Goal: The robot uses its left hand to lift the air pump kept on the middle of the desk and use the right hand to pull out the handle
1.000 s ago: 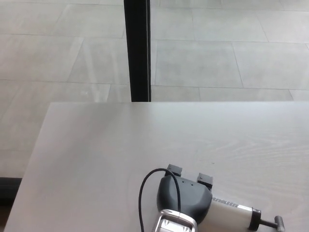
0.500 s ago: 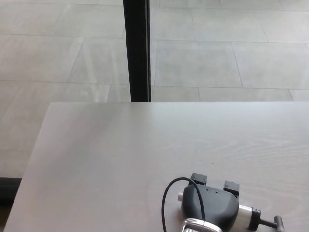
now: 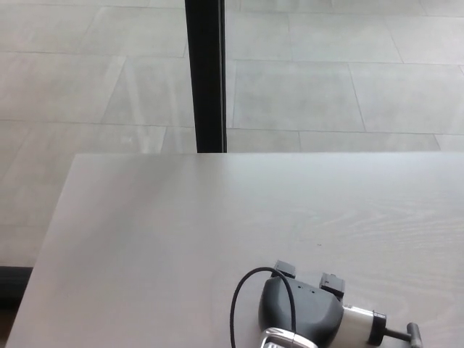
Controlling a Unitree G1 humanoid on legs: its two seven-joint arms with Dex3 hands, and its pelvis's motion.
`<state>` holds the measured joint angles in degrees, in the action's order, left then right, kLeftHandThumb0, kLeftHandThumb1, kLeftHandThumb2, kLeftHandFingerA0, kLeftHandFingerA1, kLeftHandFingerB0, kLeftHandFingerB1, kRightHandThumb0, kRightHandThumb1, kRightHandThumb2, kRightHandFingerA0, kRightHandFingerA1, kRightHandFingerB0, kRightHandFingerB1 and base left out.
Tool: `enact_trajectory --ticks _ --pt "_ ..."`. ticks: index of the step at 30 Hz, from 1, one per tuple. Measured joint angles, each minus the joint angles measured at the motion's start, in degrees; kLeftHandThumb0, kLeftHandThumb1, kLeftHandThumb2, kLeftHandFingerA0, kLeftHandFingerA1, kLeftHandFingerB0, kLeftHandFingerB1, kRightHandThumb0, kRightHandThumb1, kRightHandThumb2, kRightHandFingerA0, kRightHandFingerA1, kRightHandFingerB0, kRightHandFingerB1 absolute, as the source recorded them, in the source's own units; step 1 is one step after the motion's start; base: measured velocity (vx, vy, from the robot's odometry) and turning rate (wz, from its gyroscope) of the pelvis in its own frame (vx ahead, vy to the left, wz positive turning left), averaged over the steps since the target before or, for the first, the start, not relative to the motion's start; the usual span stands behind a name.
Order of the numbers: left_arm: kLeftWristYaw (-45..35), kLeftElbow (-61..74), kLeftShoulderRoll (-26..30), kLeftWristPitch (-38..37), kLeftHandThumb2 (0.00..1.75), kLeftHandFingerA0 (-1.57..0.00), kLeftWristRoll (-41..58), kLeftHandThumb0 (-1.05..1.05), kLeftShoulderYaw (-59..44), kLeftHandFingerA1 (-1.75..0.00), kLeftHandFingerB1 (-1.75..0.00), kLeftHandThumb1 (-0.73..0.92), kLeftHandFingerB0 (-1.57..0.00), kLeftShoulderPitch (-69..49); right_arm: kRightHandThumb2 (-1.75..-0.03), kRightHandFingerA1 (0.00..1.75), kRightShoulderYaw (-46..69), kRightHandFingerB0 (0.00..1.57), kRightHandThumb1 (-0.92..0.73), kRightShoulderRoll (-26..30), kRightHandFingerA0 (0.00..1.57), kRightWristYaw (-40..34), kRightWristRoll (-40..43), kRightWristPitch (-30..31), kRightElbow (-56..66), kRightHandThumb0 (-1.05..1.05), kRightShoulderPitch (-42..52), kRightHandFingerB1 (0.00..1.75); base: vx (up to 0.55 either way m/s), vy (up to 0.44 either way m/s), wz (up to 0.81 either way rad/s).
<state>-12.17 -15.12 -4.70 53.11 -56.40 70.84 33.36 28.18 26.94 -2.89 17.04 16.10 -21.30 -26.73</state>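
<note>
Look to the bottom centre-right of the frame: your left hand (image 3: 301, 313) sits there, its dark back toward the camera and 2 fingertips (image 3: 332, 281) poking out at the top. It covers the near end of the air pump (image 3: 357, 321), so it looks wrapped around the pump body, though you cannot see the grip itself and I judge it closed on the pump. The pump's long axis runs left to right, slightly down toward the lower right, along the desk (image 3: 181, 232). Its handle (image 3: 412, 334) is the T-shaped end at the far lower right, so your right hand, not in view, should come in from that side. The pump's left end is hidden by the hand; the wrist and a looping black cable (image 3: 235, 308) are cut off by the bottom edge.
</note>
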Motion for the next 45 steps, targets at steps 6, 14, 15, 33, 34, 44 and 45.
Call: enact_trajectory --ticks 6,14,15,33,34,44,45 --pt "-0.70 -0.56 0.15 -0.01 0.88 -0.14 -2.13 -0.64 -1.17 -0.58 -0.38 0.56 -0.03 -0.92 -0.64 0.80 0.02 0.41 -0.82 0.40 0.69 -0.42 -0.55 0.50 -1.12 -0.49 -0.14 0.38 0.00 0.000 0.00" --pt "0.12 -1.35 -0.47 -1.42 0.91 -0.39 -4.08 -0.64 -3.48 -0.71 -0.36 0.53 -0.01 -2.17 -0.65 0.81 -0.22 0.40 -0.83 0.85 0.66 -0.87 -1.54 0.78 -2.72 -0.48 -0.75 0.38 0.00 0.000 0.00" --pt "0.32 -1.35 -0.66 -1.67 0.93 -0.43 -4.14 -0.65 -3.92 -0.73 -0.38 0.56 -0.02 -2.24 -0.64 0.81 -0.23 0.39 -0.83 0.85 0.67 -0.87 -1.59 0.78 -2.85 -0.49 -0.82 0.38 0.00 0.000 0.00" --pt "4.11 0.99 -2.30 -11.91 0.61 -0.74 -3.63 -0.39 -10.80 -1.31 -0.39 0.66 -0.20 -4.93 -0.64 0.93 -0.57 0.42 -0.83 0.90 0.67 -0.79 -2.71 0.78 -2.82 -0.47 -1.87 0.40 0.00 0.000 0.00" --pt "4.09 0.84 -2.31 -12.26 0.61 -0.73 -3.74 -0.40 -10.77 -1.29 -0.38 0.66 -0.19 -4.93 -0.65 0.93 -0.56 0.39 -0.81 0.90 0.67 -0.76 -2.71 0.79 -2.72 -0.47 -1.87 0.38 0.00 0.000 0.00" --pt "1.37 0.46 -1.62 -13.31 0.92 -0.81 -5.49 -0.41 -10.77 -1.07 -0.48 0.44 -0.04 -4.65 -0.65 0.94 -0.51 0.39 -0.81 0.90 0.67 -0.61 -2.70 1.39 -2.61 -0.48 -2.26 0.38 0.00 0.000 0.00" --pt "0.97 0.56 -1.56 -13.31 0.80 -0.79 -5.75 -0.56 -10.78 -1.04 -0.46 0.49 -0.10 -4.48 -0.65 0.95 -0.52 0.39 -0.81 0.90 0.67 -0.60 -2.71 1.40 -2.61 -0.48 -2.26 0.38 0.00 0.000 0.00"
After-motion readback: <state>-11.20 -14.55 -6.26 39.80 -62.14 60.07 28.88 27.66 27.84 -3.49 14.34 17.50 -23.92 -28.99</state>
